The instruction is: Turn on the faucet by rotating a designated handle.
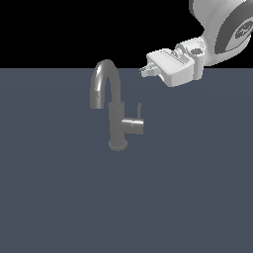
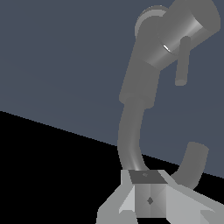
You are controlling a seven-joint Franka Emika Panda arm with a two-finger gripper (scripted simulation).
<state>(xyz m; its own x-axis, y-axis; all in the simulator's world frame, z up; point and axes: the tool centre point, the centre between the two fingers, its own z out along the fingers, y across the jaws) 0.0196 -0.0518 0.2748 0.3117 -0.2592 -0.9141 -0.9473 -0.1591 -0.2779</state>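
1. Dark slate-blue bench (image 1: pixel 59 197) fills the lower part of the exterior view, with plain black behind it.
2. Nearest on that surface stands the faucet (image 1: pixel 117 123), upright on a small round base, with its arched spout curving over toward the exterior view's left.
3. From the column, the handle (image 1: pixel 134 125) sticks out toward the exterior view's right as a short stub; a thin lever rod rises from its far end. The wrist view shows the same stub and rod (image 2: pixel 181 61) clearly, free of any contact.
4. Farther back and higher, the white end effector (image 1: pixel 145 70) hangs in the air to the exterior view's right of the spout top, well apart from the handle and touching nothing.
5. Its fingertips appear bunched together with nothing between them, but both views show them poorly, so I cannot tell whether it is open or closed.
6. Judged from this, the step in hand is the approach; the rod looks unturned.
7. The next move calls for coming down beside the thin rod, avoiding the spout, then pushing the rod around the stub's axis.
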